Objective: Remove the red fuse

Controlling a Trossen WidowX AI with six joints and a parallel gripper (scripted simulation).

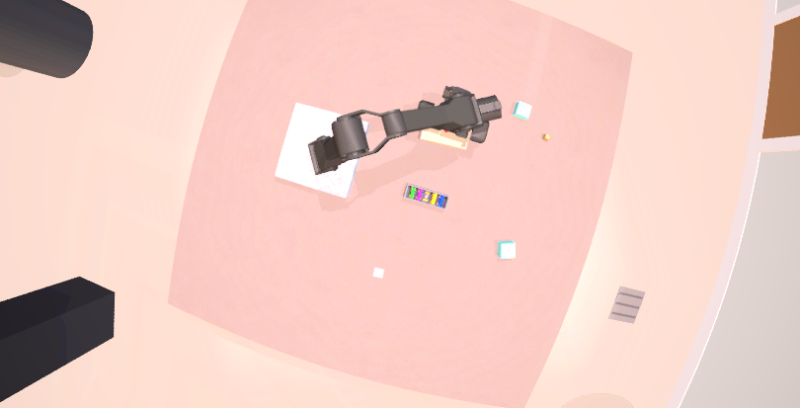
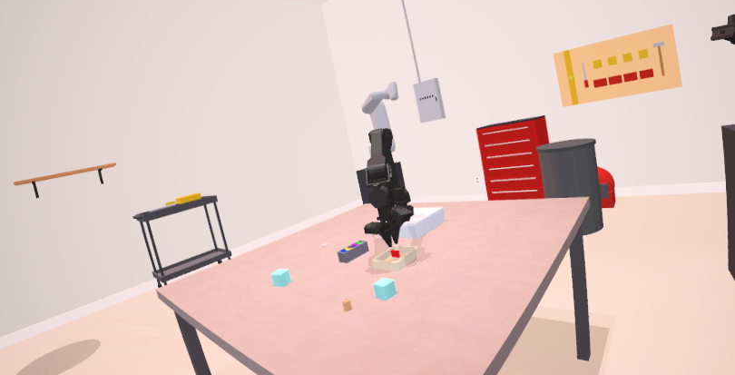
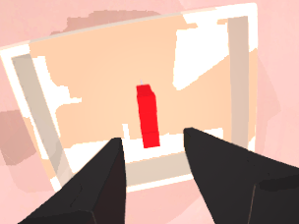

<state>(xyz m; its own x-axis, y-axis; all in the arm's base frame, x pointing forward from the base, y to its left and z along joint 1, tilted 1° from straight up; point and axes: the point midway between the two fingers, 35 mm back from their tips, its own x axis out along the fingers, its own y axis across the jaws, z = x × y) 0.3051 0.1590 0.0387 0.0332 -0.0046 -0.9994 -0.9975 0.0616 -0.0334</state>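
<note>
Fingers apart above red fuse (image 3: 149, 115) in tray (image 3: 239, 48).

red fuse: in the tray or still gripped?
In the tray. The red fuse lies on its floor, clear of the open gripper.

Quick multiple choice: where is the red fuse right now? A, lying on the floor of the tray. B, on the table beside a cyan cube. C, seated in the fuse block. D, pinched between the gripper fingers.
A: the red fuse lies inside the tray, and the gripper above it has its fingers apart and clear of the fuse.
</note>
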